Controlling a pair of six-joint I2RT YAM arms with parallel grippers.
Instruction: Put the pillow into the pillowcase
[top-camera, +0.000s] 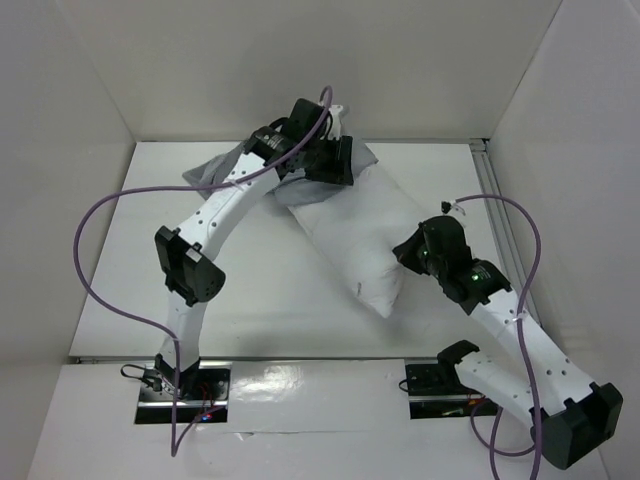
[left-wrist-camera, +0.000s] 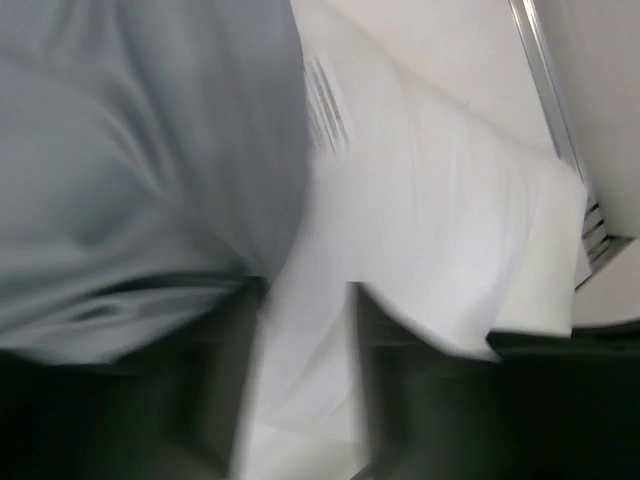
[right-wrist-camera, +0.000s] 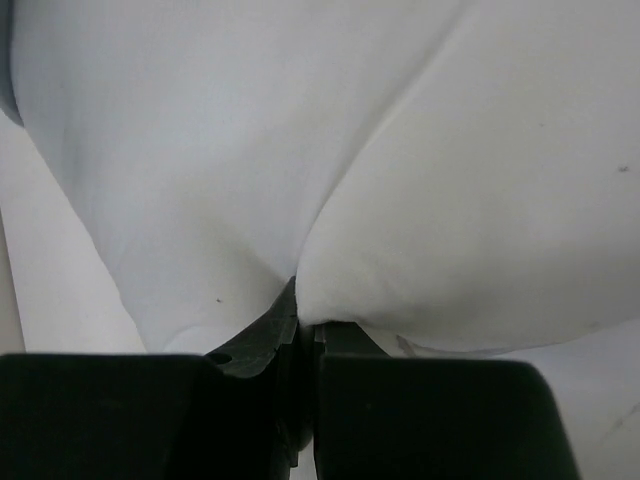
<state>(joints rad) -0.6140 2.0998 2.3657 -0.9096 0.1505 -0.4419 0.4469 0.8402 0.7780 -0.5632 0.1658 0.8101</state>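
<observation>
Across the middle of the table (top-camera: 265, 300) the white pillow (top-camera: 350, 240) lies slantwise, its upper end against the grey pillowcase (top-camera: 215, 172) at the upper left. The left arm stretches far forward, its left claw (left-wrist-camera: 308, 340) apart and empty. The right arm bends inward, its right claw (right-wrist-camera: 300, 318) pinched tight on the pillow's edge.

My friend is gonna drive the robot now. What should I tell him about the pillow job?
Left gripper: open, nothing in the gap, at the far end. That view is blurry.
Right gripper: shut on a pinch of the pillow.
The pillow lies slanted on the table, with its far end at the bunched grey pillowcase.
Done: not much, most of the pillow is bare.
Left to do: pull the pillowcase over the whole pillow.
</observation>
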